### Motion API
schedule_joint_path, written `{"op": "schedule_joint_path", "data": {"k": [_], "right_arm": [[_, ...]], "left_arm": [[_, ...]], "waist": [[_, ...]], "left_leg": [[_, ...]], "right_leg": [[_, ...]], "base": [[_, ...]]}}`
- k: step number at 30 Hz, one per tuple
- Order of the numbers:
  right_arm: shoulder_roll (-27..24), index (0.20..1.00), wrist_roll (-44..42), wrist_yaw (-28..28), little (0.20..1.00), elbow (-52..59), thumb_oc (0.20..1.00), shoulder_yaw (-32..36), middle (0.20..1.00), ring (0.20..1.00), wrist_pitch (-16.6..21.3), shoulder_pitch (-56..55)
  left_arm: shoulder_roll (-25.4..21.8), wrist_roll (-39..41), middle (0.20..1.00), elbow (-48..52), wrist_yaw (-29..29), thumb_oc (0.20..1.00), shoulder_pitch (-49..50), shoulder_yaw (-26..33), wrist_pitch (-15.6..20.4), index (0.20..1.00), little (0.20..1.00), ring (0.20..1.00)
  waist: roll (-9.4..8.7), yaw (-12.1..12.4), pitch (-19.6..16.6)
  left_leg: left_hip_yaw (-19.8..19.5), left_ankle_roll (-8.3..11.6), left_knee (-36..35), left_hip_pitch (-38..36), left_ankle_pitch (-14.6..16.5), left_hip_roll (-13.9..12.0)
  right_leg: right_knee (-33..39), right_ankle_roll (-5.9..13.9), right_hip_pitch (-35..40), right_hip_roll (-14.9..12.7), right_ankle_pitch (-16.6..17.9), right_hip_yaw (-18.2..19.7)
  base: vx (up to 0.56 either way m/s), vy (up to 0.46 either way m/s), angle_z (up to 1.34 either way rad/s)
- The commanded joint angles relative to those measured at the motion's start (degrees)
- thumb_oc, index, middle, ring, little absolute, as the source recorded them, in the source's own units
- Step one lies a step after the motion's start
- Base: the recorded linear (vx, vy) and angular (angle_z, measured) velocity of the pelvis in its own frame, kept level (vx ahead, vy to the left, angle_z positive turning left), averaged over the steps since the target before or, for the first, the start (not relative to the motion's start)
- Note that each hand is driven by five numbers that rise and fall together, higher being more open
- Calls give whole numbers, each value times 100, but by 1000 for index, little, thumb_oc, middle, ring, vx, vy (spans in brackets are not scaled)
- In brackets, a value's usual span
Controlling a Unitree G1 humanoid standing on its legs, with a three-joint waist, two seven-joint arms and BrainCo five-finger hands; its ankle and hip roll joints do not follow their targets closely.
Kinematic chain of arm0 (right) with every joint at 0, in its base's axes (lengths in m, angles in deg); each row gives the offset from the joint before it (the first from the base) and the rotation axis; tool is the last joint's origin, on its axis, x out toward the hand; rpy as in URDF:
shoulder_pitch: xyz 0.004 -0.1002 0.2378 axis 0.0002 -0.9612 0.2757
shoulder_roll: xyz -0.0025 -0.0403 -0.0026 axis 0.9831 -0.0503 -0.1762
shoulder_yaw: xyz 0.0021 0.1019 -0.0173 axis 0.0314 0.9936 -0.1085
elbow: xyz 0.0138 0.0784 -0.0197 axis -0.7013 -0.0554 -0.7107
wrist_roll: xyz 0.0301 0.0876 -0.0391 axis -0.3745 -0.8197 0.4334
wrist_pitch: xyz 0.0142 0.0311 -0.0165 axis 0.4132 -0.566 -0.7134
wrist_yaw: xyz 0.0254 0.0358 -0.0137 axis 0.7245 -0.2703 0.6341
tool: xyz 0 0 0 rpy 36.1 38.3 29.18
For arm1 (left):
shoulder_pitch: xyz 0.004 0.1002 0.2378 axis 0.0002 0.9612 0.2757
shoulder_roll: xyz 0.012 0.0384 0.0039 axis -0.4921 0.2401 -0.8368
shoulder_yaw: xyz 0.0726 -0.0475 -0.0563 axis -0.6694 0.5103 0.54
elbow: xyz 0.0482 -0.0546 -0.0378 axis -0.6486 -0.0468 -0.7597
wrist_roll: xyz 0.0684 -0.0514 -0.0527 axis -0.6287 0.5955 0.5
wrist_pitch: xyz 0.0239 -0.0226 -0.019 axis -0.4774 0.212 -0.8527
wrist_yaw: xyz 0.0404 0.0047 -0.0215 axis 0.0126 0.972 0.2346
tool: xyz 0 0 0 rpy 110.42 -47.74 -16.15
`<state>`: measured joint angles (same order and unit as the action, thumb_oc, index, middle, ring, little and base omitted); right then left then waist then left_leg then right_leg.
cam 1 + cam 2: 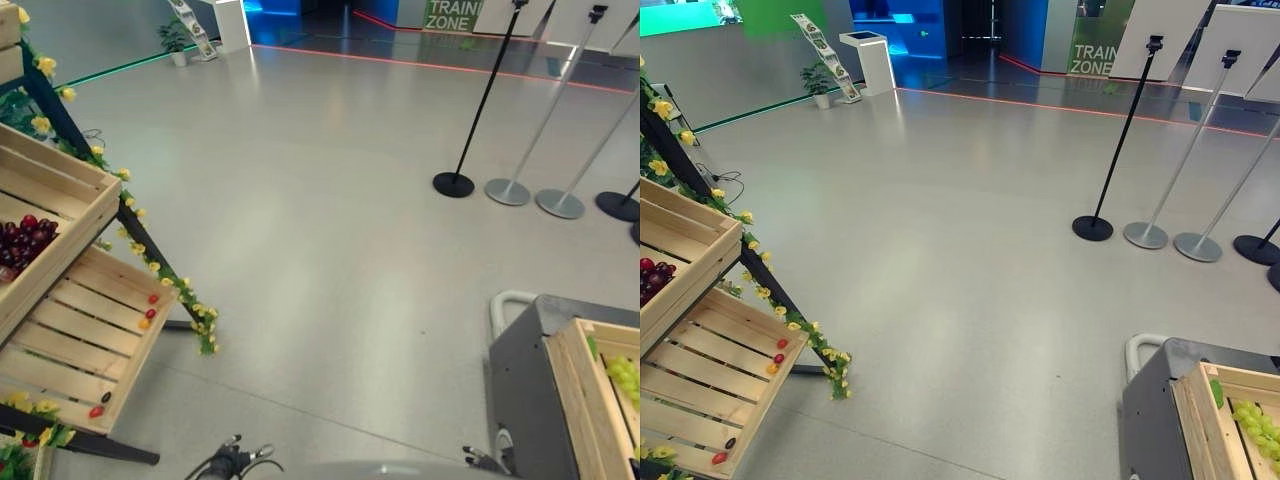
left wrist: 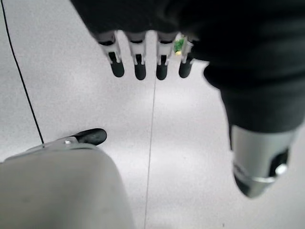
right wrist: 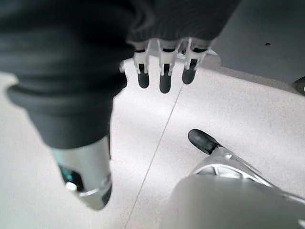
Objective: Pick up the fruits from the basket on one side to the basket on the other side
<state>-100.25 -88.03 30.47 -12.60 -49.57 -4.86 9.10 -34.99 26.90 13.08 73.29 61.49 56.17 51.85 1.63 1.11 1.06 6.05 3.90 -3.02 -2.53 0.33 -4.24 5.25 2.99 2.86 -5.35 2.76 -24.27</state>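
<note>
Lying in the wooden crate [image 1: 1210, 425] on the grey cart [image 1: 1150, 395] were green grapes [image 1: 1258, 425]; dark red grapes [image 1: 25, 240] lay in part of the stand's upper crate [image 1: 60, 190]. Left hand [image 2: 143, 62] and right hand [image 3: 162, 67] hung over the floor [image 1: 320, 200], fingers straight, spread, holding nothing.

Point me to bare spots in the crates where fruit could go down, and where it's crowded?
Free: most of the lower slatted crate, apart from a few small fruits along its right wall. Crowded: the upper crate, where dark grapes pile at its visible end. The crate on the grey cart holds green grapes; the rest is cut off. Both hands hang open over floor.
</note>
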Motion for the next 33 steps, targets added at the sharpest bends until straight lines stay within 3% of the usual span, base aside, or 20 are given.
{"op": "schedule_joint_path", "data": {"k": [1,21,23,28,29,33], "right_arm": [[201,1000,99,19,1000,-247,1000,-134,1000,1000,16,307],[125,1000,277,-25,1000,152,1000,-349,1000,1000,46,497],[19,1000,84,-69,1000,706,1000,-323,1000,1000,112,573],[-368,1000,20,-233,1000,2322,1000,-174,1000,1000,243,565],[-368,1000,20,-233,1000,2323,1000,-174,1000,1000,243,564],[-620,1000,-81,-342,1000,3467,1000,190,1000,1000,309,580]], "left_arm": [[-121,136,1000,-62,34,1000,-322,137,223,1000,1000,1000],[-27,270,1000,-178,105,1000,-340,108,182,1000,1000,1000],[-92,465,1000,215,76,1000,-347,103,226,1000,1000,1000],[-560,638,1000,2254,-104,1000,-156,135,519,1000,1000,1000],[-560,638,1000,2255,-104,1000,-155,135,518,1000,1000,1000],[-924,806,1000,4156,-280,1000,-6,563,681,1000,1000,1000]], "waist": [[-498,236,15],[-452,186,-44],[-445,155,-42],[-428,126,-4],[-428,126,-4],[-440,109,-6]], "left_leg": [[103,-138,-115,-74,-75,381],[232,-189,-167,-182,-14,422],[269,-188,-153,-191,-8,411],[348,-186,-147,-205,-11,394],[348,-186,-147,-206,-11,394],[386,-192,-174,-210,-4,386]], "right_leg": [[-100,413,22,-256,112,166],[-79,444,35,-275,133,295],[-76,451,20,-263,134,353],[-99,476,-34,-250,167,453],[-99,476,-34,-250,167,453],[-99,506,-89,-269,218,486]], "base": [[0,0,0],[2,8,1],[2,-2,-5],[-23,8,-12],[-21,8,-12],[-14,11,-7]]}}
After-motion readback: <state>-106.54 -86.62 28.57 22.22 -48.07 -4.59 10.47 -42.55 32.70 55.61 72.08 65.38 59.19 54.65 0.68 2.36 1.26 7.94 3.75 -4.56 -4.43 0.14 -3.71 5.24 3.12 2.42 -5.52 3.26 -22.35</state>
